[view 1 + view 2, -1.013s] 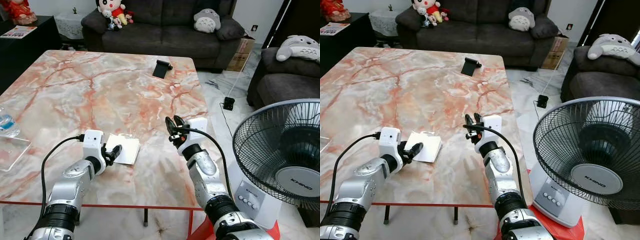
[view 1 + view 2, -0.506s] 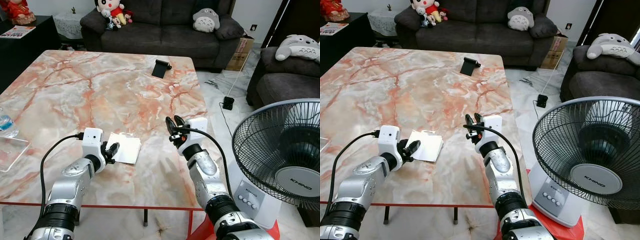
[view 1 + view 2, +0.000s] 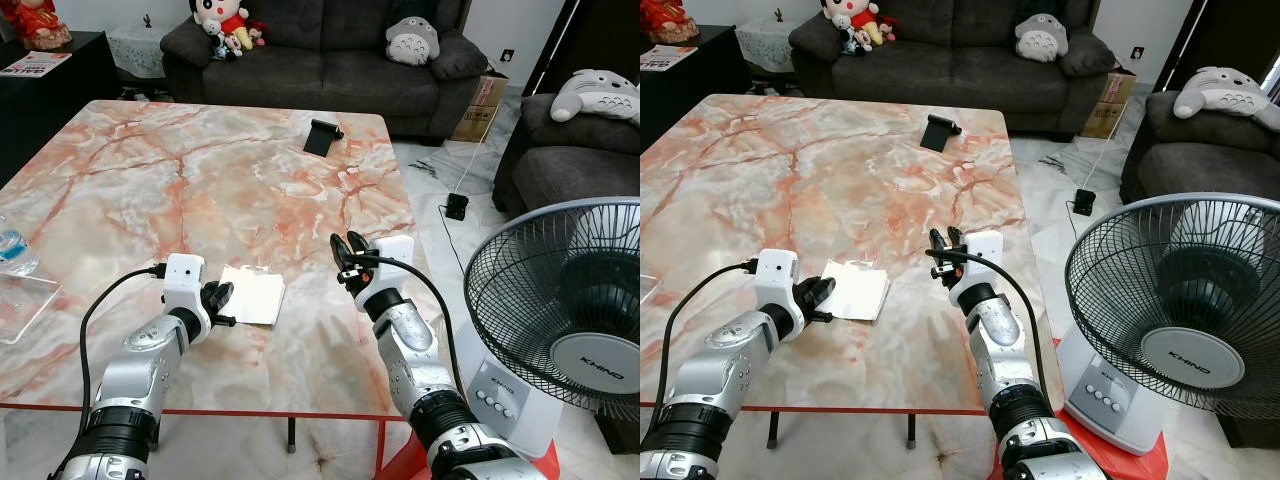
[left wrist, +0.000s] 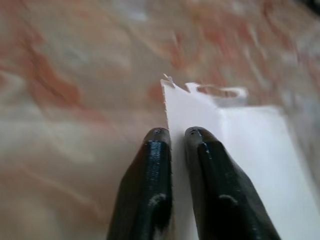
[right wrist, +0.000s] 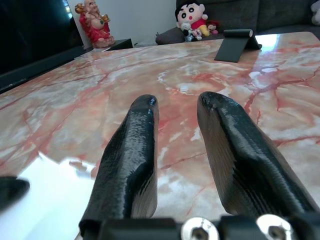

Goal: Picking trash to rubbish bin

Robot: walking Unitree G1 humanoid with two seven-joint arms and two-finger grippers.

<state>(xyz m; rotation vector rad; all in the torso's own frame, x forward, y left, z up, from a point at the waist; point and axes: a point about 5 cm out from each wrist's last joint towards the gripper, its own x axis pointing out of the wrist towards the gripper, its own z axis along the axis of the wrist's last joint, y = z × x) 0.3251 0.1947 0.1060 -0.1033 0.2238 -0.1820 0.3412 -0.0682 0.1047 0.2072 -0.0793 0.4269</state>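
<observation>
Two silver segmented arms showing black joint collars; white wrist blocks; black cables looping along each; left gripper [image 3: 221, 296] and right gripper [image 3: 346, 248] showing long glossy black fingers; screws at right finger base.

Left pincer [image 4: 172, 137] now pinched on paper [image 3: 252, 294].

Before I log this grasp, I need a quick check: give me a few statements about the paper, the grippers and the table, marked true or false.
1. The left gripper pinches the white paper's edge. True.
2. The right gripper holds a bottle. False: its fingers are apart with nothing between them.
3. The paper lies on the marble table. True.
4. The black phone stand touches the paper. False: it stands at the far edge.
</observation>
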